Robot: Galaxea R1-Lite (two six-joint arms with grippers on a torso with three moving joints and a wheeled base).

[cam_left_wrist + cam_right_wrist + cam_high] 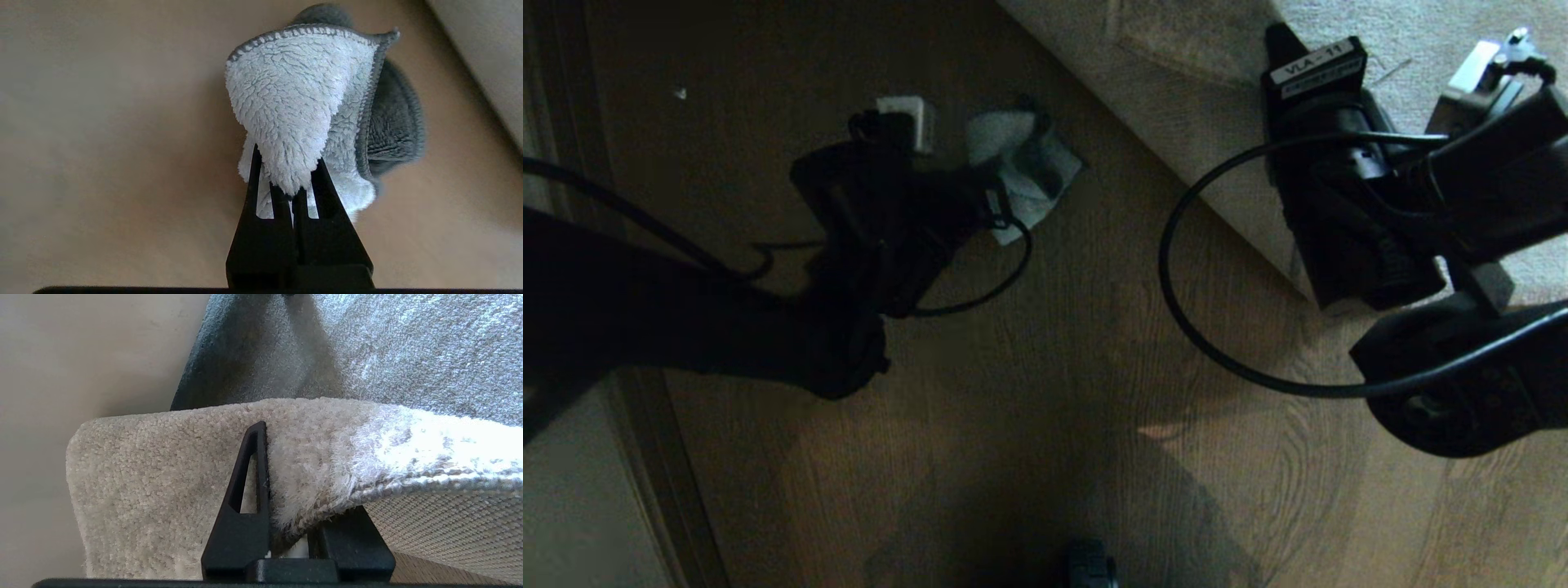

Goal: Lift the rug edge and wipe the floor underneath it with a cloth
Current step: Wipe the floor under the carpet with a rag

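My left gripper (pixel 288 163) is shut on the cloth (pixel 294 94), a fluffy pale rag with a dark grey fold and stitched hem. In the head view the cloth (pixel 1025 163) hangs from the left gripper (pixel 1001 204) low over the brown wood floor (pixel 1094 367), left of the rug edge (pixel 1176 155) and apart from it. Whether it touches the floor I cannot tell. My right gripper (pixel 294 486) is shut on the rug edge (pixel 163 477) and holds it raised, so the woven backing (pixel 449 522) shows. Its body (pixel 1339 229) hides most of its fingers from the head view.
The beige rug (pixel 1421 33) fills the far right. A pale wall strip (pixel 572 490) with dark trim (pixel 645 425) runs along the left. A black cable (pixel 1176 269) loops from the right arm over the floor. A part of my base (pixel 1092 567) shows at the near edge.
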